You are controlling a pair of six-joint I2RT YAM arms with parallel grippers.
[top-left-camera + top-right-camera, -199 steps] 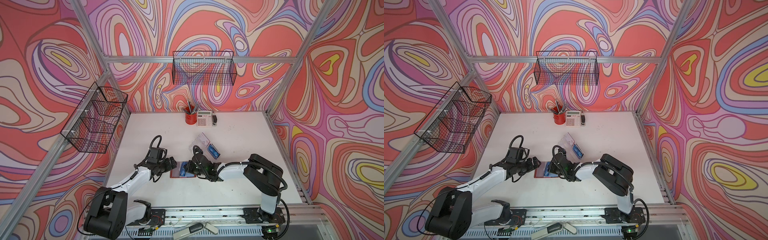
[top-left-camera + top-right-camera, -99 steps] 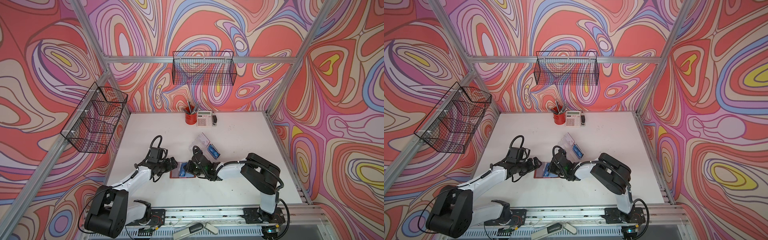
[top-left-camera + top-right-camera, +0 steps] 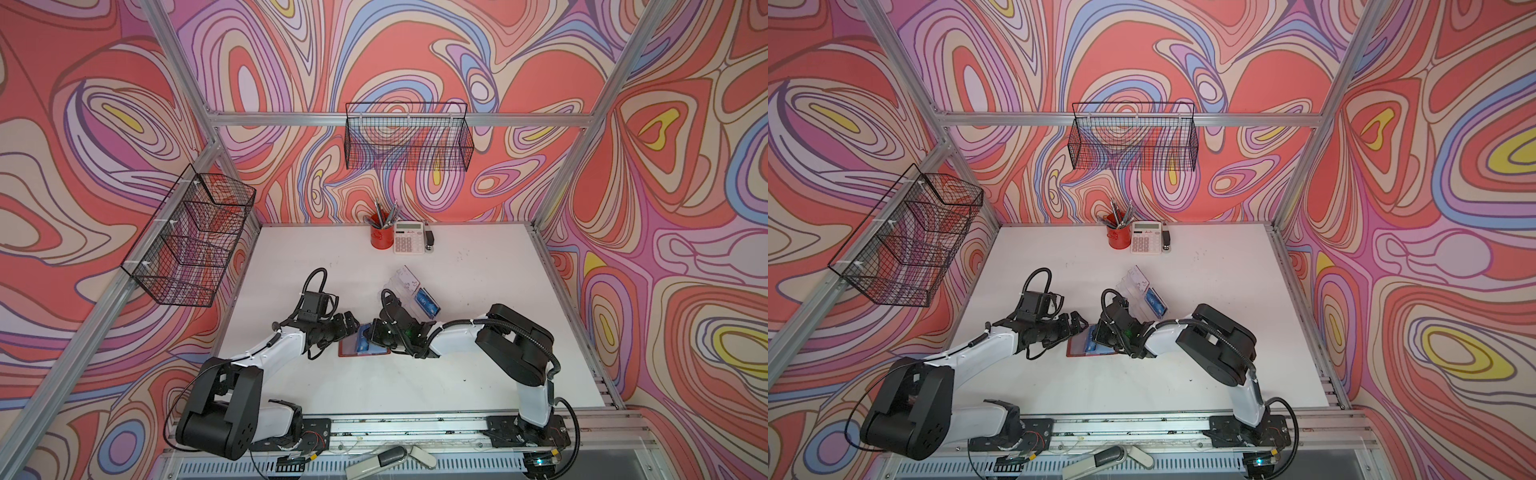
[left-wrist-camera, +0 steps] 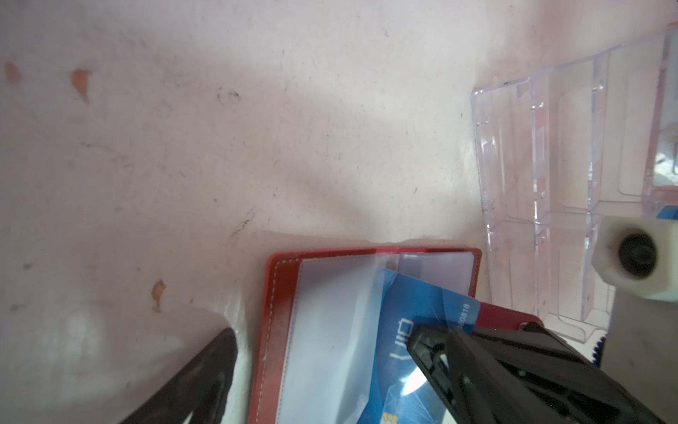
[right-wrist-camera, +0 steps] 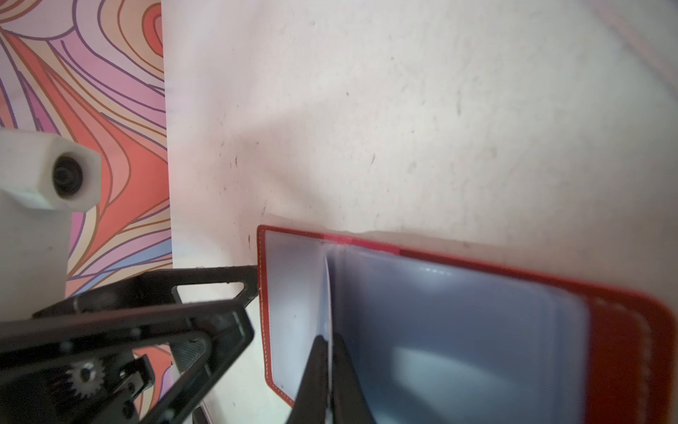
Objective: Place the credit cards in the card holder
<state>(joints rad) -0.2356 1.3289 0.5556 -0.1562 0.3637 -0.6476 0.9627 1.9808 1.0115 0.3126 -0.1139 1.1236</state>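
Note:
A red wallet (image 3: 353, 354) (image 3: 1077, 352) (image 4: 279, 330) (image 5: 623, 330) lies open on the white table. My right gripper (image 3: 374, 334) (image 3: 1098, 334) (image 5: 328, 341) is shut on a blue credit card (image 3: 365, 338) (image 4: 403, 304). The card stands tilted over the wallet, one end under a clear sleeve. My left gripper (image 3: 351, 326) (image 3: 1077, 324) (image 4: 321, 336) is open at the wallet's left end and holds nothing. The clear card holder (image 3: 405, 282) (image 3: 1136, 282) (image 4: 550, 183) stands just behind, with another blue credit card (image 3: 426, 303) (image 3: 1155, 303) in it.
A red pen cup (image 3: 380, 237), a calculator (image 3: 408, 237) and a small black item (image 3: 430, 241) sit at the table's back edge. Black wire baskets hang on the back wall (image 3: 405, 141) and the left wall (image 3: 195, 237).
The left gripper has edged slightly right, toward the wallet. The right gripper keeps its hold on the blue card in the same place.

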